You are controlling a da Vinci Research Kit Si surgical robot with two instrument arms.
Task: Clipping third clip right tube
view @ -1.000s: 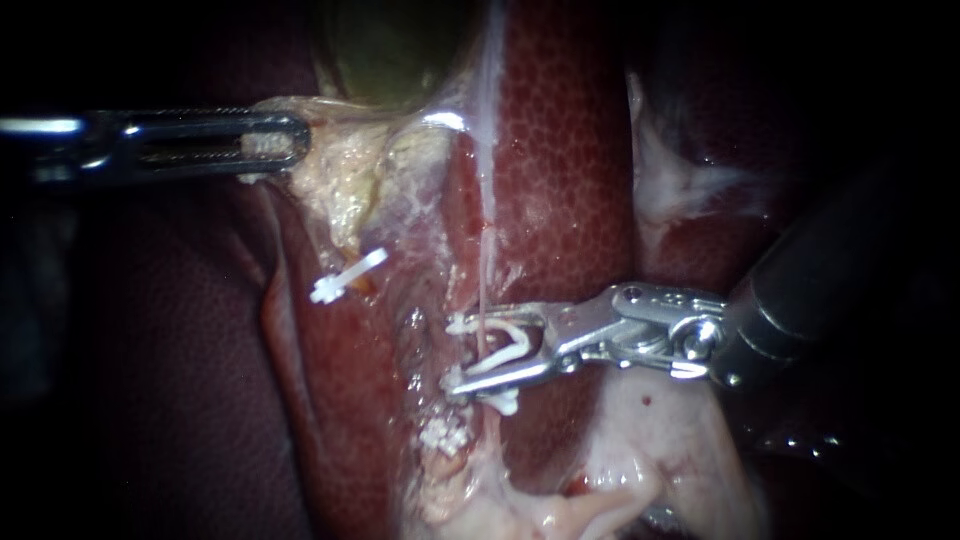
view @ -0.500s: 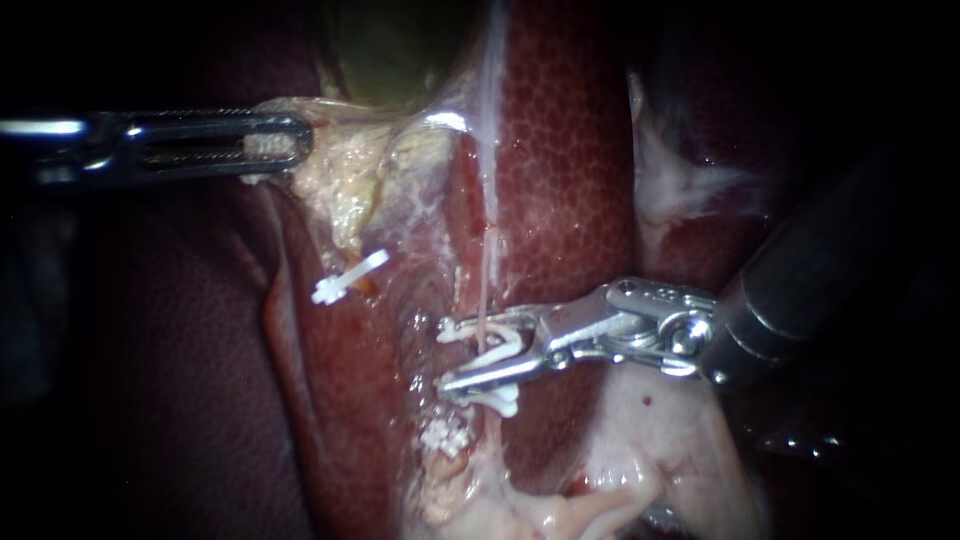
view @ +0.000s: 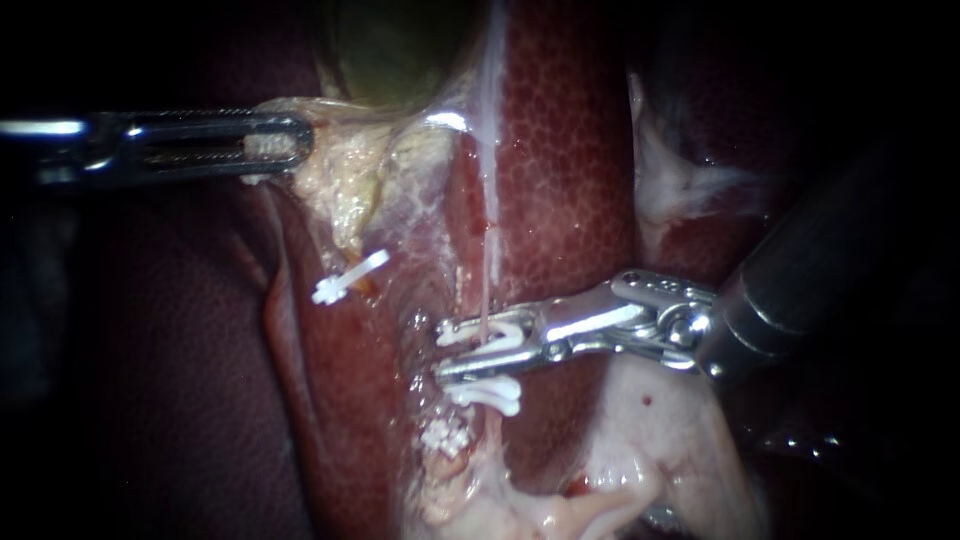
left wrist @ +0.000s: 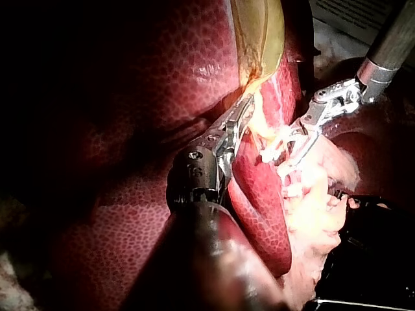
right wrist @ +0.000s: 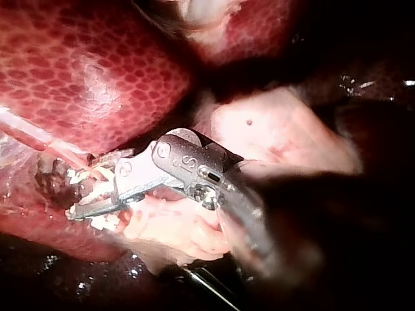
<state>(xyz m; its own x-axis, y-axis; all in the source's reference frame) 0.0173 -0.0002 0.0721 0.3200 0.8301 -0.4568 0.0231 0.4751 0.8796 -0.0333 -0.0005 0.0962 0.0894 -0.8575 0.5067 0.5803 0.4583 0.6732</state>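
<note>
a: pale and thread-thin, that right tube. how will it take the squeeze?

b: soft, wet and easy to tear, i'd judge. it runs down over the liver, and my right instrument has its jaws still partly open, closing a white clip around it, just above a lower clip.

a: and your left?

b: my left instrument has its jaws pinched on yellowish tissue under the gallbladder; that pull looks to draw the tube straight. i'd take hold of the tube only through the clip, square across, and never drag it sideways.
</note>
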